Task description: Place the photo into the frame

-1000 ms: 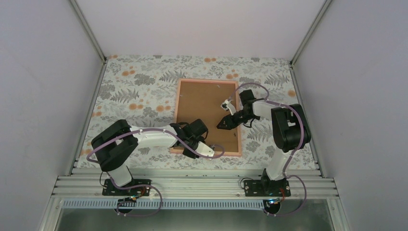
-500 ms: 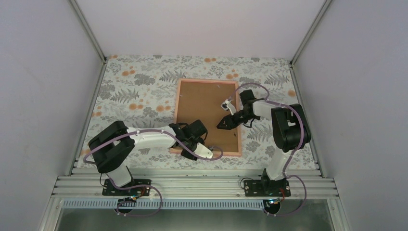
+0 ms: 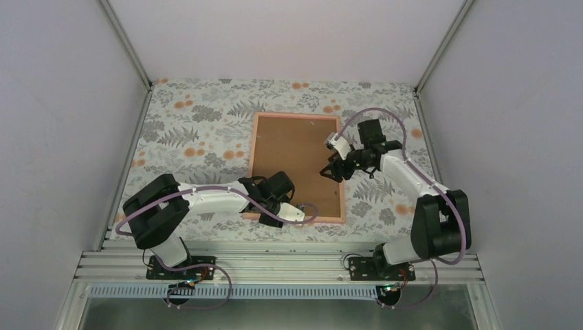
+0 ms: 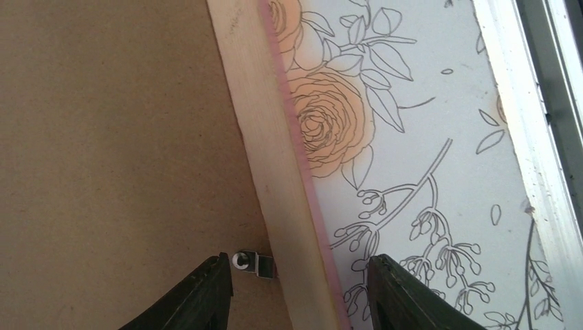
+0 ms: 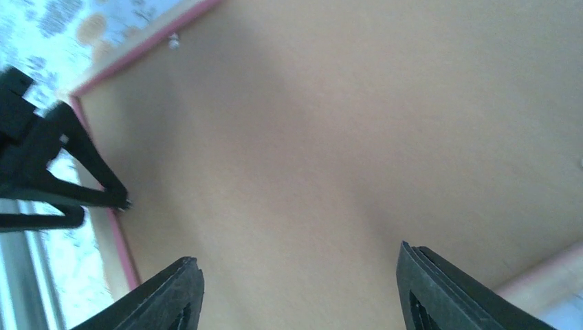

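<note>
Observed: frame (image 4: 265,151) pink-edged, pale wood back; backing board (image 3: 292,148) plain brown; table (image 3: 192,124) white, grey foliage, orange blossoms.

No writing, label, brand name, number or sign could be read in any of the views.
</note>
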`<state>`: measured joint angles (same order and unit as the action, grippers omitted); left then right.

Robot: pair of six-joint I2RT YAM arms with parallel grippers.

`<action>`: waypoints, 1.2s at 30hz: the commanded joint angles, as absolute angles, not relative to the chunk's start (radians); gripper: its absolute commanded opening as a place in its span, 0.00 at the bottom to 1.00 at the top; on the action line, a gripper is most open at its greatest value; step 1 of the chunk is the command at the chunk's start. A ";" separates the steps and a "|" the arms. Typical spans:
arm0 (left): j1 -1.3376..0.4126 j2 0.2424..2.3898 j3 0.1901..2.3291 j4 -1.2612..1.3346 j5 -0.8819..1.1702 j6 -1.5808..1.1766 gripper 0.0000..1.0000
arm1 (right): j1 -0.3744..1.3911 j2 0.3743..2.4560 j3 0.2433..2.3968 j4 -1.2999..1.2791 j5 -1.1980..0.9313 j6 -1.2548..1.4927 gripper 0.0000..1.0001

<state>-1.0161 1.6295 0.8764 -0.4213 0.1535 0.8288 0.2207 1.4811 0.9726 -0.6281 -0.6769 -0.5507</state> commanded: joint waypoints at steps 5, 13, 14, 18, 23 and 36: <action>-1.008 1.635 0.861 -0.373 0.164 0.776 0.51 | 0.191 1.414 0.888 -0.692 -0.366 -0.653 0.80; -1.010 1.655 0.853 -0.358 0.164 0.782 0.50 | 0.214 1.381 0.831 -0.649 -0.171 -0.528 0.88; -1.009 1.659 0.853 -0.357 0.163 0.781 0.50 | 0.214 1.385 0.829 -0.649 -0.163 -0.517 0.88; -1.010 1.668 0.852 -0.354 0.164 0.781 0.50 | 0.223 1.426 0.823 -0.675 -0.164 -0.496 0.88; -1.009 1.676 0.852 -0.352 0.166 0.781 0.50 | 0.245 1.455 0.815 -0.668 -0.171 -0.473 0.89; -1.011 1.695 0.845 -0.348 0.172 0.789 0.48 | 0.319 1.519 0.823 -0.633 -0.101 -0.419 0.90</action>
<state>-1.0107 1.6615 0.8627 -0.3470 0.1535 0.7925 0.2951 1.4967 0.8219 -0.6624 -0.1463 -0.4522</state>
